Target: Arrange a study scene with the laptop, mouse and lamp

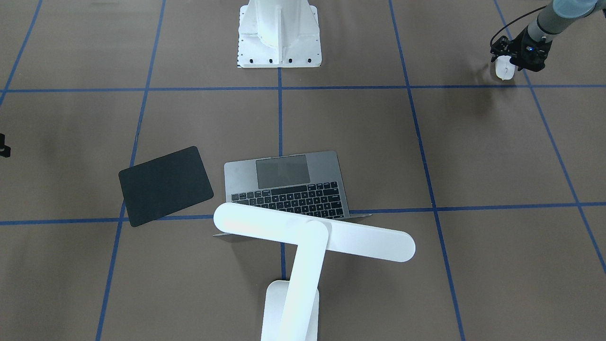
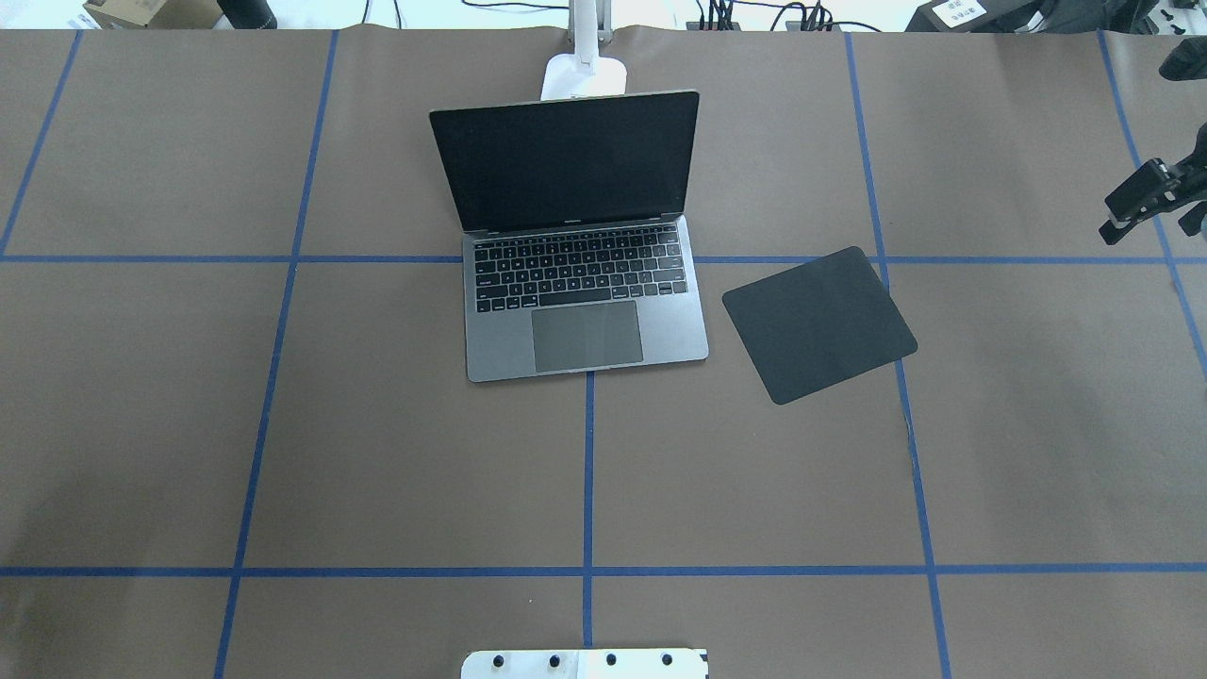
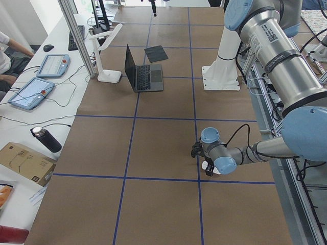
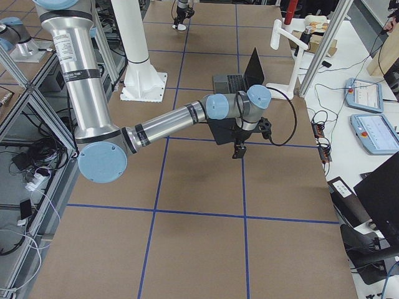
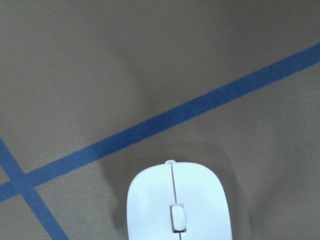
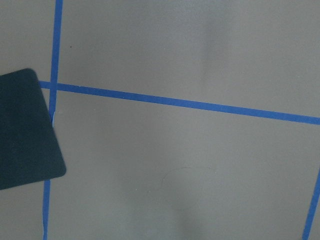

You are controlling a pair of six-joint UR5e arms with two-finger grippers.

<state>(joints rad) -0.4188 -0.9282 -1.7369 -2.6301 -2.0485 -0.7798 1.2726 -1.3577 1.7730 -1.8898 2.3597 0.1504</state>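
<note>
Flagged slip risk at far left of table [image 1: 473, 156]: glossy mouse [image 1: 504, 70], long haul ahead, possibly on a thin bite. Placed mouse directly under left pincer [image 1: 507, 59], with nose sticking out ahead in wrist view; pincer still wide; couldn't tell whether closing or gripping. Noted open laptop [image 2: 575, 283] mid-table, lamp [image 1: 312, 232] behind it, mousepad [image 2: 818, 325] just right. Right pincer [image 2: 1132, 212] open, hovering past pad.

Grey laptop [image 2: 585, 283] open mid-table; white lamp [image 1: 312, 232] just behind; white mouse [image 1: 504, 70] well apart
</note>
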